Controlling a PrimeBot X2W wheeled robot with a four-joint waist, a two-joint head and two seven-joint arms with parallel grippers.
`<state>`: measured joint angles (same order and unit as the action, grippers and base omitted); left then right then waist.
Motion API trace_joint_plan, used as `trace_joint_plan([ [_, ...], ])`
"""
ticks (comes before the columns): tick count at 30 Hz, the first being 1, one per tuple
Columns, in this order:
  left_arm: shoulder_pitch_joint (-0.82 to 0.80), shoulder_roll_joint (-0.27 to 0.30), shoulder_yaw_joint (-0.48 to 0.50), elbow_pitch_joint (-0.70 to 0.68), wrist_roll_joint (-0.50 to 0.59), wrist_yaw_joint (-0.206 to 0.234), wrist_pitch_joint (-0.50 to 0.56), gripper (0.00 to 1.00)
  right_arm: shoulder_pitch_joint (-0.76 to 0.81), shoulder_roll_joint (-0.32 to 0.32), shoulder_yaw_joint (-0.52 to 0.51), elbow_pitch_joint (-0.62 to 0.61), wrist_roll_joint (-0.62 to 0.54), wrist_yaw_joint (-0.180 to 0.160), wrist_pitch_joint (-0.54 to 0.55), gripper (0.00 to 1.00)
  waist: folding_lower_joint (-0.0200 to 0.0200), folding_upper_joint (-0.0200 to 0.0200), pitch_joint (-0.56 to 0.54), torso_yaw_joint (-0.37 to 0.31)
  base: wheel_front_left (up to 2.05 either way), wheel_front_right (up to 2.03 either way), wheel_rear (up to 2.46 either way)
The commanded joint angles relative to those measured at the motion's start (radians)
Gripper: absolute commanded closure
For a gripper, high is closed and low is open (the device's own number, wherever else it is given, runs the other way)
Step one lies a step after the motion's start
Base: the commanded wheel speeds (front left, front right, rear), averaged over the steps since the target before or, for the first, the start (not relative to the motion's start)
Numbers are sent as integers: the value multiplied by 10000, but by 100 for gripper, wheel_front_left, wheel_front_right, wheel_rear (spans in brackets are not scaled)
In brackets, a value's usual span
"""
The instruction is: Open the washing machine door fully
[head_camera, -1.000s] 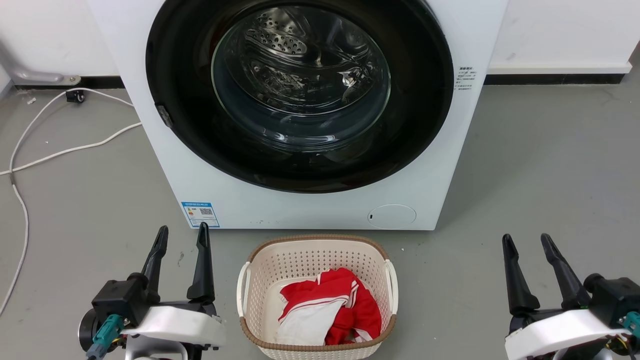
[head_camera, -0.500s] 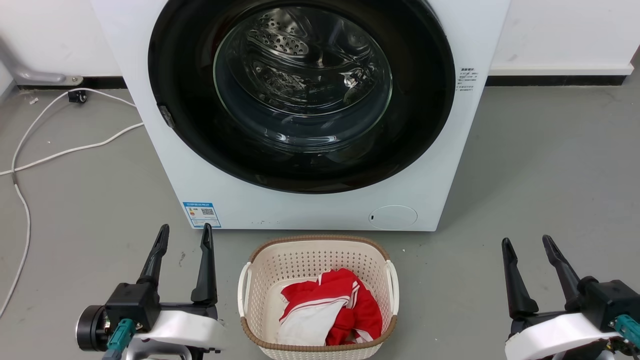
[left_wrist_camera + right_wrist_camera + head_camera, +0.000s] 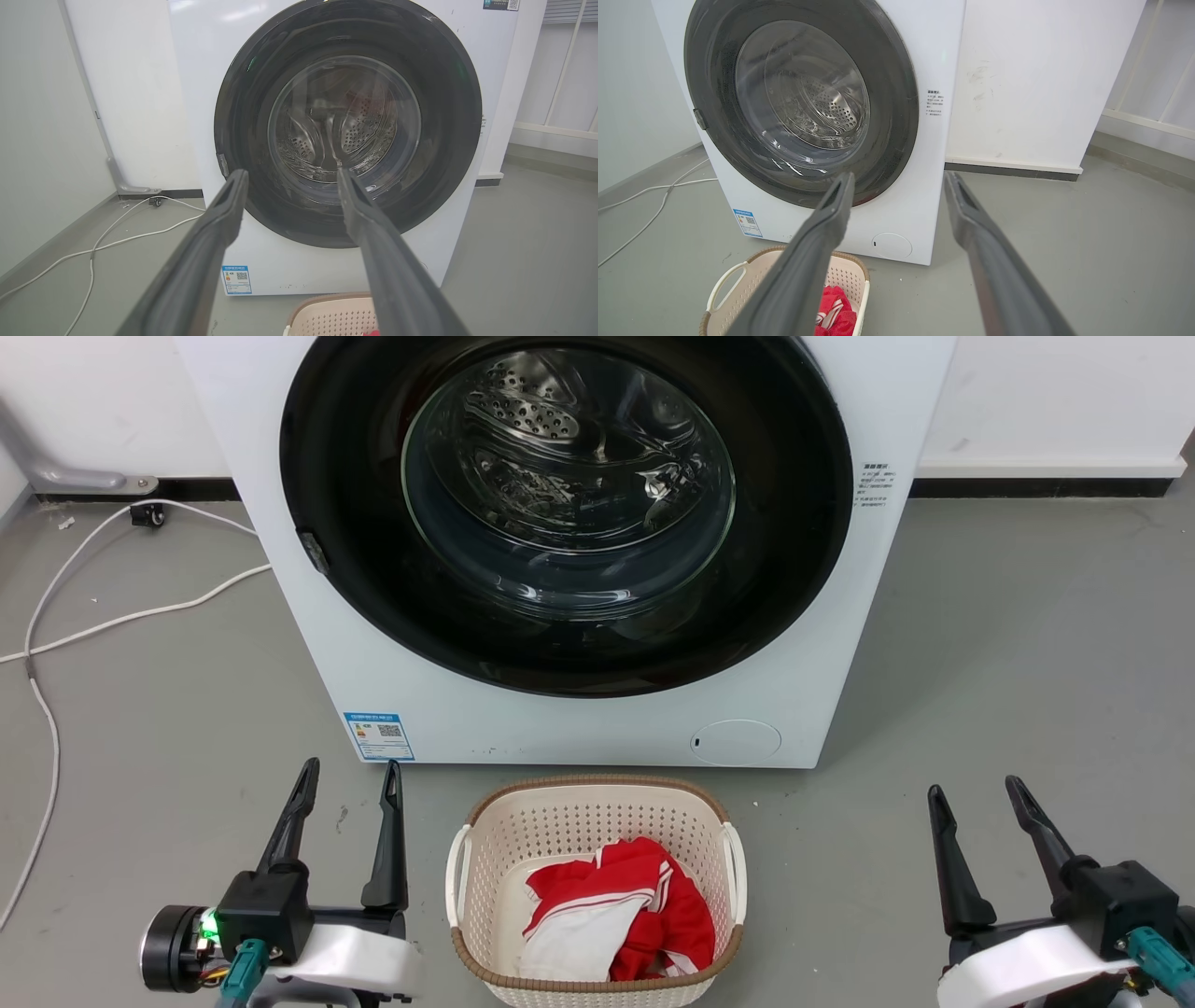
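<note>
Two claws, the left claw and the right claw, hover spread above the grey floor, with the basket between them. Ahead of both, the washing machine door lies shut on the washing machine. The right wrist view adds a white railing to the right of its claw. The blue label ahead of the left claw has writing too small to read.

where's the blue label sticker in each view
head view: blue label sticker lower left, bottom corner of the washing machine.
left wrist view: blue label sticker low, left of centre.
right wrist view: blue label sticker lower left, above the basket.
shared landmark: the washing machine door, up and right of it.
</note>
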<state>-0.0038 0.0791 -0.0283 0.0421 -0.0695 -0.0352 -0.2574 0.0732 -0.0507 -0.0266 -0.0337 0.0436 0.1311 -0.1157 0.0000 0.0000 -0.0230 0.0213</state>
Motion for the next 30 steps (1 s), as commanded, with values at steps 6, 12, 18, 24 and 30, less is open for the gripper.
trace_joint_plan([
  [6,180,-71,90,37,211,-1,-93,0,145,9,30,-24,-137,-7,-66,0,0,0,-7,-5,0,0,0],
  [12,151,-116,151,87,94,-75,-82,0,88,9,48,45,57,-7,-106,0,0,0,14,-5,0,0,0],
  [18,123,-152,187,130,71,-160,-82,0,27,9,38,130,174,-7,-154,0,0,0,29,-16,0,0,0],
  [24,106,-177,216,177,87,-240,-82,0,0,9,53,189,248,-7,-183,0,0,0,38,-24,0,0,0],
  [30,102,-204,240,192,119,-264,-82,0,-9,9,80,260,523,-7,-124,75,0,0,47,-25,0,0,0],
])
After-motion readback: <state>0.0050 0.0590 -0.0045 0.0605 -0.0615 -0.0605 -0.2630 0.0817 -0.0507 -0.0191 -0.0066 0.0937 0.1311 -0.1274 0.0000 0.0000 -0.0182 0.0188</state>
